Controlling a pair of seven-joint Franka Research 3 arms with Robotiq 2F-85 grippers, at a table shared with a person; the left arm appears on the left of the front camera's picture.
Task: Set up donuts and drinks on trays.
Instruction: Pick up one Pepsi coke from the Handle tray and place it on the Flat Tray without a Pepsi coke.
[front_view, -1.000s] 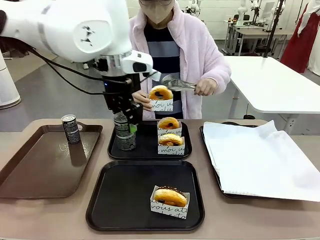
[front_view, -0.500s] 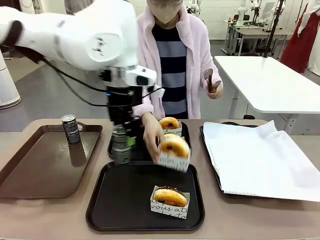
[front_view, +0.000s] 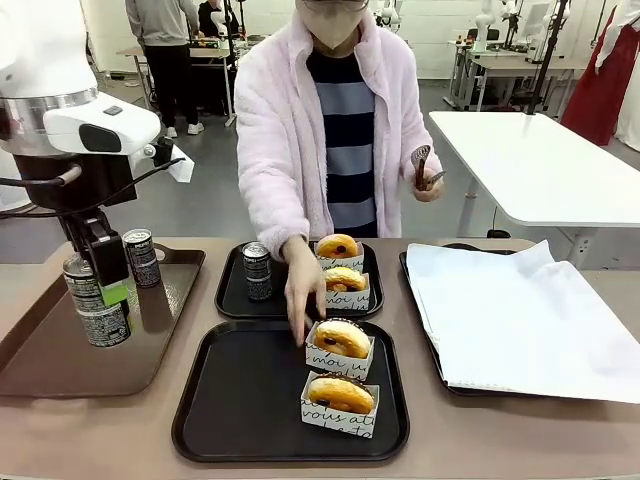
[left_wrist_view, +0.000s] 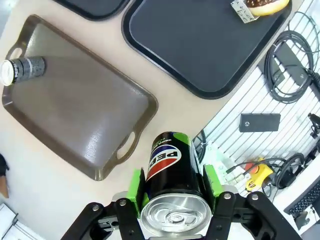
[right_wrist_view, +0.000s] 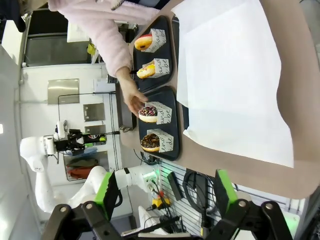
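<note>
Can (front_view: 96, 300) partly hidden inside left hand (front_view: 104, 296) over brown tray (front_view: 60, 350).

Robotics lab: white worktables (front_view: 540, 160), cable-hung slat wall (left_wrist_view: 280, 100) (other people behind).

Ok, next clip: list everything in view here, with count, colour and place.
Black trays: 3, glossy black; near tray and far tray, mid-table; third under the white paper.
Donuts: 4, golden-brown, white sleeves; two on the near tray, two on the far tray.
Cans: 3, dark; one on the far tray, one standing on the brown tray, one in the left gripper.
Brown tray: 1, table left.
White paper: 1, over the tray at table right.
Tongs: 1, silver, in the person's raised hand.
Person's other hand: at the near tray's rear donut.
Left gripper: shut on a can, above the brown tray.
Right gripper: open, holding nothing.
</note>
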